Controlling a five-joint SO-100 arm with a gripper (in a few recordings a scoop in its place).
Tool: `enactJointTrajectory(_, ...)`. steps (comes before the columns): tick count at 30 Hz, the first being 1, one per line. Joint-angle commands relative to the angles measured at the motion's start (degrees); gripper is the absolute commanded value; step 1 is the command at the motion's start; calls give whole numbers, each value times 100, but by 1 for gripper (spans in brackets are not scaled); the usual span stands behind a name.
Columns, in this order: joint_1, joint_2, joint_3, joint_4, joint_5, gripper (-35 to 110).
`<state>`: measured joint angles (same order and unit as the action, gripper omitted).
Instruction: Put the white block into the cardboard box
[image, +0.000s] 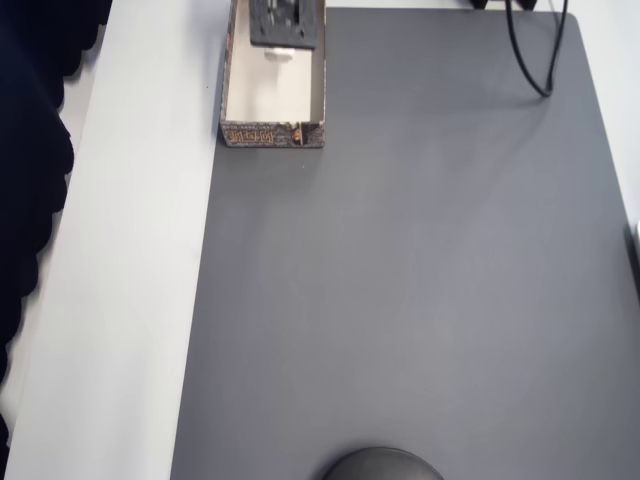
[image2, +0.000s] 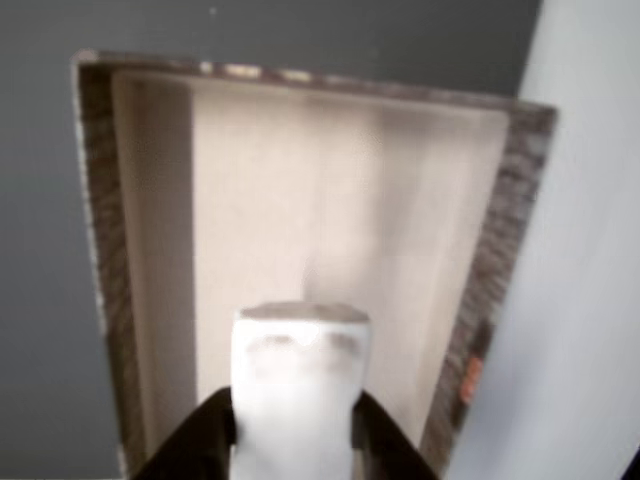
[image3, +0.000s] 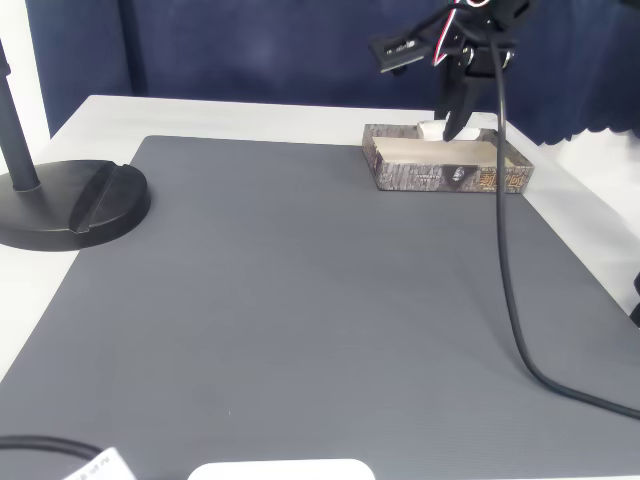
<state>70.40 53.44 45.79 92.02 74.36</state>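
Observation:
The cardboard box (image: 272, 134) stands at the top left corner of the grey mat, open side up, with a cream interior. My gripper (image: 285, 25) hangs over its far end. In the wrist view my gripper (image2: 300, 435) is shut on the white block (image2: 300, 385), whose top end points down at the box (image2: 500, 250) floor. From the fixed view the white block (image3: 432, 130) sits at the tip of my gripper (image3: 452, 128), just above the far rim of the box (image3: 440, 178). A sliver of the white block (image: 278, 55) shows under the gripper from overhead.
A grey mat (image: 420, 280) covers most of the white table (image: 130, 300). A black stand base (image3: 70, 205) sits at the mat's left in the fixed view. A black cable (image3: 508, 280) hangs from the arm across the right side. A dark curtain (image3: 250, 50) is behind.

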Motion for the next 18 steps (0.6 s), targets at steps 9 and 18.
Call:
enactJointTrajectory(9, -70, -396, -721, -176, 132, -2)
enactJointTrajectory(18, -62, -958, -1151, -176, 132, -2)
